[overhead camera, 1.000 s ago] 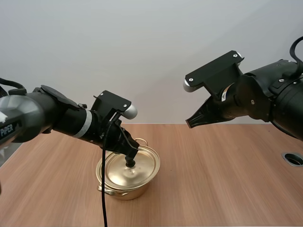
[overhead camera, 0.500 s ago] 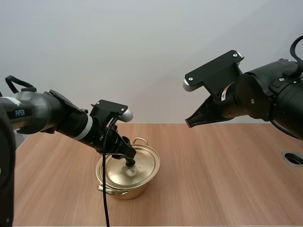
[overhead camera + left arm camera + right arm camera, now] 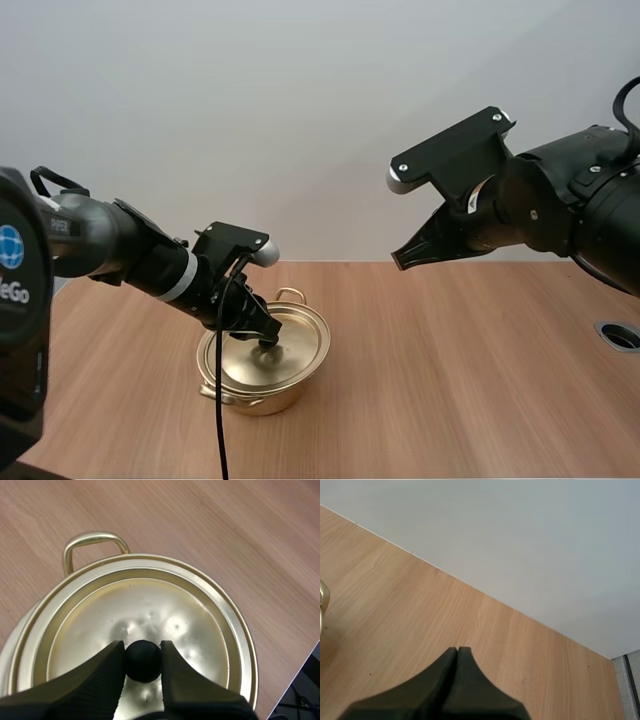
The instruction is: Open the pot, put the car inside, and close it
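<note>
A gold pot (image 3: 255, 392) stands on the wooden table, left of centre, with its gold lid (image 3: 270, 355) on it. My left gripper (image 3: 267, 340) reaches down from the left and is shut on the lid's black knob (image 3: 142, 660). The left wrist view has the two fingers pinching the knob from either side over the lid (image 3: 150, 610), and one loop handle (image 3: 92, 542) of the pot beyond it. My right gripper (image 3: 402, 262) hangs high above the table's right half, shut on nothing. Its fingers lie together as one wedge (image 3: 457, 652).
The bare wooden table (image 3: 450, 380) stretches to the right of the pot. A round cable hole (image 3: 620, 335) sits at the table's far right edge. A plain wall closes off the back of the table.
My left arm has swung lower and to the left and only just closed on the knob, and the lid and pot have shifted slightly left with it. The right arm has stayed still.
</note>
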You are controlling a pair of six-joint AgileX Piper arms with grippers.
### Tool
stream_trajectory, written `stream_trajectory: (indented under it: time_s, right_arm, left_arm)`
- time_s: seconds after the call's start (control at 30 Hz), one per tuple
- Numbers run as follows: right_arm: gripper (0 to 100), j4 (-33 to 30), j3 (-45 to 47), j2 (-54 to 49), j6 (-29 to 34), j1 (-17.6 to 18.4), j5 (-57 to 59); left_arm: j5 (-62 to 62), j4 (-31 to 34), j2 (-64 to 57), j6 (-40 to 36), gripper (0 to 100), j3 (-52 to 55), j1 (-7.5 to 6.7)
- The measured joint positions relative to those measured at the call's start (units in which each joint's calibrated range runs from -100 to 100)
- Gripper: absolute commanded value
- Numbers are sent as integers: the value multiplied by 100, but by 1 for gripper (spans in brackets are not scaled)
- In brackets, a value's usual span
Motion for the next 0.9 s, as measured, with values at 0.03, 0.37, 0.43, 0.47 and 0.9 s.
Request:
stream_trajectory:
  time_s: [0.03,0.37,0.43,0.47,0.9]
  right_arm:
    - [0,0,0,0,0,0,0]
    - [0,0,0,0,0,0,0]
    - [0,0,0,0,0,0,0]
    - [0,0,0,0,0,0,0]
    - [0,0,0,0,0,0,0]
  left_arm:
    - [38,0,0,0,0,0,0]
    - [226,22,-325,20,0,0,0]
    - [185,62,-413,20,0,0,0]
    - [185,104,-445,20,0,0,0]
    - [-323,555,-463,-165,0,0,0]
